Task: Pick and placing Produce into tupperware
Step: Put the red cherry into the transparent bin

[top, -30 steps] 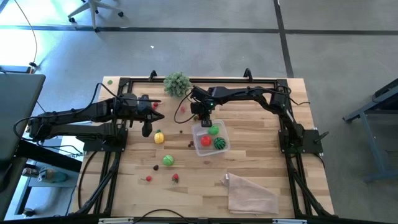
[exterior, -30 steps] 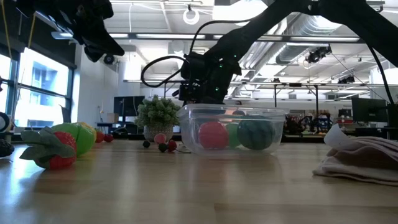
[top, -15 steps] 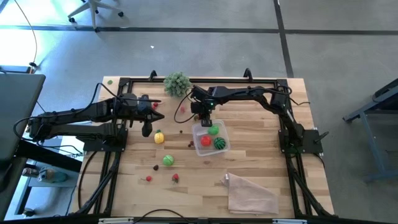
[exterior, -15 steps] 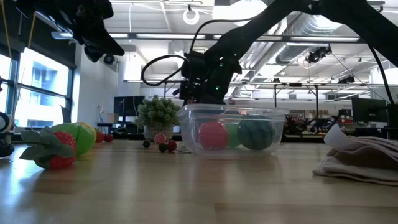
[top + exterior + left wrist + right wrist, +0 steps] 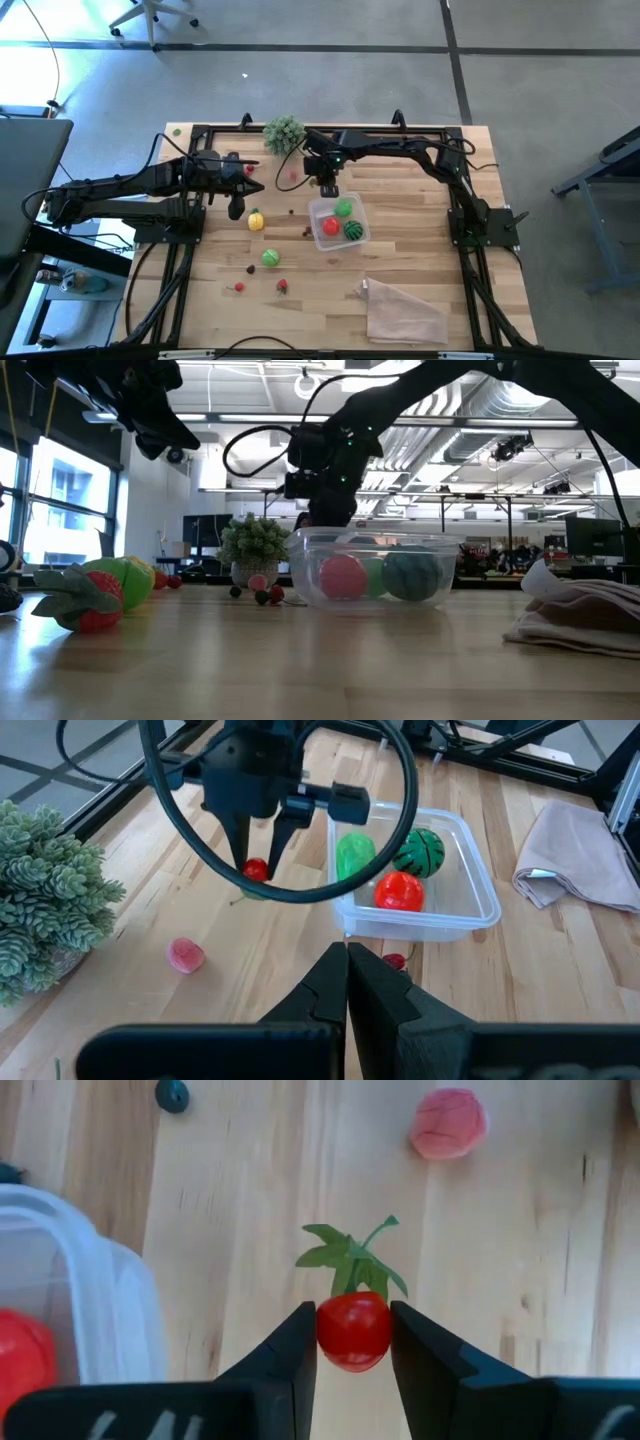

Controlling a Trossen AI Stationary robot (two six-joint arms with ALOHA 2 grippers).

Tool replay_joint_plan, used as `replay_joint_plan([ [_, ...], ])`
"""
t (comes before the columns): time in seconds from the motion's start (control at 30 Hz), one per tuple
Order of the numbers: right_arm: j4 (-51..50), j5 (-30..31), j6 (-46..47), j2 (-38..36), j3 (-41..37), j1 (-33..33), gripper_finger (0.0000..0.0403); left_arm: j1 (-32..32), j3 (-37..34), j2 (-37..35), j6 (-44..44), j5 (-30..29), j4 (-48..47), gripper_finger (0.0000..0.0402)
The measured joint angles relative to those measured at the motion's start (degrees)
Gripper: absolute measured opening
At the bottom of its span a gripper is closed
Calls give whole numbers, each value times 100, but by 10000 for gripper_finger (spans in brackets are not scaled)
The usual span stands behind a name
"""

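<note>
Right wrist view gives you the relation that matters: the right end effector (image 5: 353, 1342) is closed on a small red tomato (image 5: 353, 1330), whose green leafy top points forward, away from the wrist, so its long axis runs along the fingers and not across them. You see the clear tupperware (image 5: 95, 1305) at one side of this picture, its rounded wall near the fingers but not under them. From the high view, the right end effector (image 5: 326, 186) hangs just beyond the far edge of the tupperware (image 5: 355, 240), toward the back of the tabletop (image 5: 420, 250), so the tub lies from it toward the front edge. I judge that the coming move needs only a short carry in that direction before you release. Inside the tub there are already a red ball (image 5: 400, 891), a green piece (image 5: 354, 855) and a striped melon ball (image 5: 420, 848); free room seems to remain at the near side, so aim there. The left end effector (image 5: 348, 982) waits over the left part of the tabletop with its fingers pressed together and nothing between them; the right arm is clearly the nearer one. More produce lies loose on the wood to the left of the tub.
</note>
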Motion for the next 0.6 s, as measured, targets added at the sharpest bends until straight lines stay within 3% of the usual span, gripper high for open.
replay_joint_plan([
  [0.3, -933, -16, 53, 0, 557, -2, 92, -1, 0, 0, -1, -2, 0, 1],
  [0.6, -1069, -30, 336, -531, 632, 89, 92, -1, 0, 0, -1, 0, 1, 1],
])
